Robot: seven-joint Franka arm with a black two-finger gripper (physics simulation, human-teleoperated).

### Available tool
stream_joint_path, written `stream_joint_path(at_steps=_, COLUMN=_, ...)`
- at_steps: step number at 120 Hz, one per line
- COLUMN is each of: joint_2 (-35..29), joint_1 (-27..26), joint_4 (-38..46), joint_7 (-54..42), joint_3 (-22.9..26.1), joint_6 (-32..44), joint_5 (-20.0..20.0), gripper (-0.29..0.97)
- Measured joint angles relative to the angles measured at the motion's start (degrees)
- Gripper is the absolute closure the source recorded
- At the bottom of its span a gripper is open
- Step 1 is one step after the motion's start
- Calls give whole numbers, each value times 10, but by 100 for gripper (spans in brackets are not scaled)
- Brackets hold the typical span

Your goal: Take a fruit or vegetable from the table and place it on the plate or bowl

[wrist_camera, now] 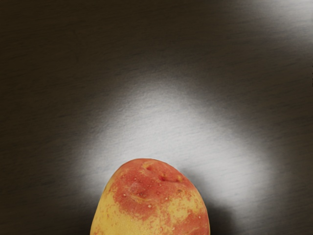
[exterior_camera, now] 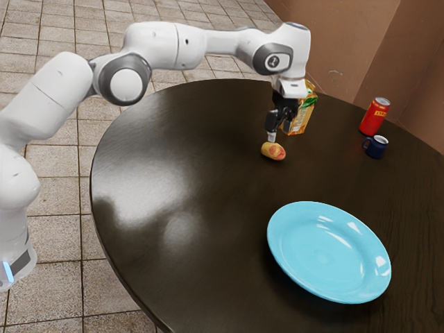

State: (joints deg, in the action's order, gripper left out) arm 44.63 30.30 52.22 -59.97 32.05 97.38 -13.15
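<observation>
A yellow and red fruit [exterior_camera: 273,150] lies on the dark round table [exterior_camera: 173,208], toward its far side. My gripper [exterior_camera: 275,133] hangs straight above the fruit, a short gap over it, with its fingers open and nothing between them. In the wrist view the same fruit [wrist_camera: 151,200] lies just under my hand on the glossy table top [wrist_camera: 156,73]. A light blue plate [exterior_camera: 326,250] rests near the table's front edge, well to the exterior view's right of the fruit, and it holds nothing.
An orange and green juice carton [exterior_camera: 303,111] stands right behind my gripper. Farther toward the exterior view's right are a red can [exterior_camera: 374,116] and a dark blue mug [exterior_camera: 375,146]. Tiled floor surrounds the table.
</observation>
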Motion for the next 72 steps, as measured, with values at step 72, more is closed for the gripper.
stream_joint_path(at_steps=72, joint_2=26, joint_1=-9, joint_4=0, joint_7=-20, joint_3=-11, joint_6=11, joint_5=0, gripper=0)
